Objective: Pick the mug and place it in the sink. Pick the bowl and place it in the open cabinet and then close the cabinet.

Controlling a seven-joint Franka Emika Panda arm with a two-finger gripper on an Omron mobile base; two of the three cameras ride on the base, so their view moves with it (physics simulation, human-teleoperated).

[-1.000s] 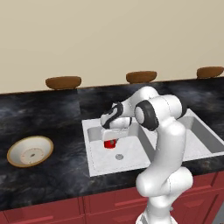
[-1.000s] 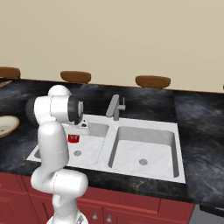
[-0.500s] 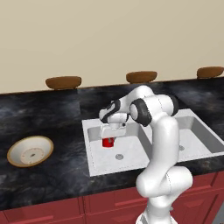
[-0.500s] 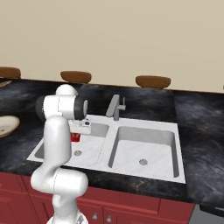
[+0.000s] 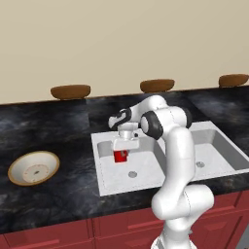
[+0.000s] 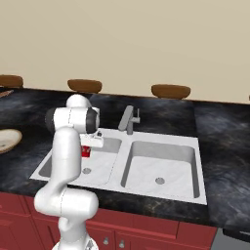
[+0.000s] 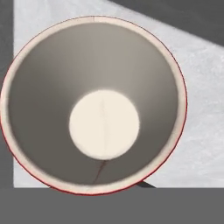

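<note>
Arm bent fwd, hand (image 5: 125, 146) pointing down, nearly closed

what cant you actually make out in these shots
- Left base view: whether the fingers of the gripper clamp the small bright red mug; the white hand above covers its rim.
- Right base view: the left part of the mug is behind the arm, and the wide cream-white bowl is cut by the left edge.
- Hand view: the mug's pale inside hides whether it rests on the floor of the white-grey double-basin sink.
</note>
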